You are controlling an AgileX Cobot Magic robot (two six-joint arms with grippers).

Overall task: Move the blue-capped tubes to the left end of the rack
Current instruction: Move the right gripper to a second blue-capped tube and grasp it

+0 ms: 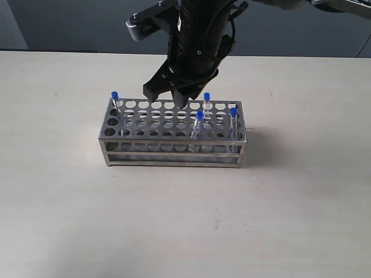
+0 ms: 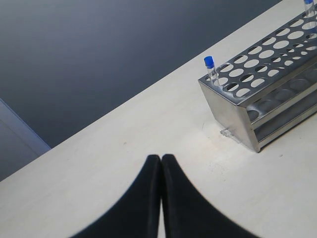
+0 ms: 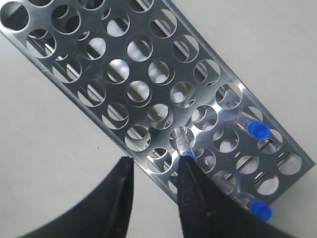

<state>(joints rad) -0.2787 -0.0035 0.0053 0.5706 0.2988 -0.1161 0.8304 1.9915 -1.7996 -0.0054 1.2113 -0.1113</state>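
Observation:
The silvery rack (image 1: 174, 136) stands mid-table. One of the blue-capped tubes (image 1: 115, 96) is in its far left corner hole; three more (image 1: 206, 98) (image 1: 199, 117) (image 1: 233, 112) stand near the right end. My right gripper (image 1: 166, 99) hangs over the rack's back edge, open, with nothing between its fingers (image 3: 156, 163). In the right wrist view a blue cap (image 3: 187, 154) peeks out right beside one fingertip (image 3: 190, 173); two other capped tubes (image 3: 257, 130) (image 3: 260, 210) stand farther along. My left gripper (image 2: 161, 158) is shut over bare table, apart from the rack (image 2: 257, 94) and its corner tube (image 2: 210, 63).
The pale table (image 1: 69, 208) spreads on all sides of the rack. A dark wall (image 2: 99, 49) runs behind the table's far edge. Most rack holes (image 3: 138, 49) hold nothing.

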